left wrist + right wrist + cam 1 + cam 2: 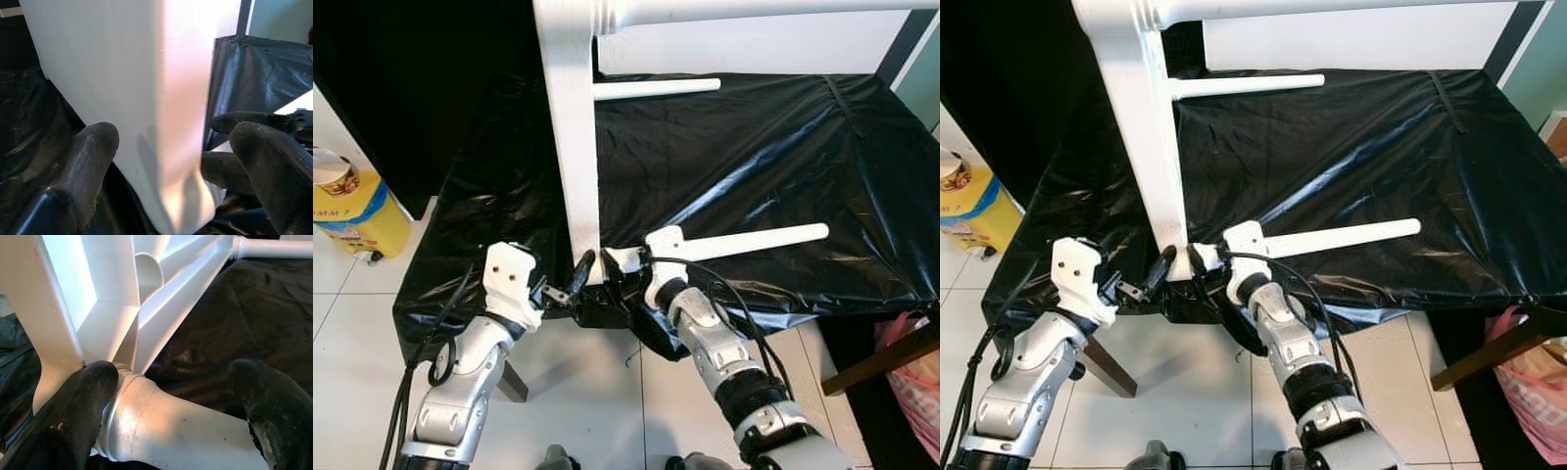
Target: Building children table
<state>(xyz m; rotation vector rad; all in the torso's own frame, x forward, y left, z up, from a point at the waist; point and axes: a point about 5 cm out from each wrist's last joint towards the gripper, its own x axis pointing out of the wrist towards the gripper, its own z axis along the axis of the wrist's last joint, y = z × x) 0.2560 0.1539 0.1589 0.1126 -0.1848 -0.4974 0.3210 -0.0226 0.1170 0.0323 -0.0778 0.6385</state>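
Note:
A white children's table top (pixel 573 147) stands on its edge on the black plastic sheet (pixel 754 157). One white leg (pixel 754 238) sticks out from its lower corner and lies along the sheet. A second leg (pixel 656 88) juts out higher up. My left gripper (pixel 570 282) is at that lower corner, open, with its fingers (pixel 93 147) on either side of the panel's edge. From the other side, my right gripper (pixel 619 266) is open around the base of the lower leg (pixel 161 426), one finger (pixel 93 387) touching the collar.
The sheet covers a low table whose front edge runs just before my arms. A yellow container (pixel 352 211) stands on the tiled floor at the left. A pink bag (pixel 913 382) and a brown wooden leg (pixel 871 367) are at the right.

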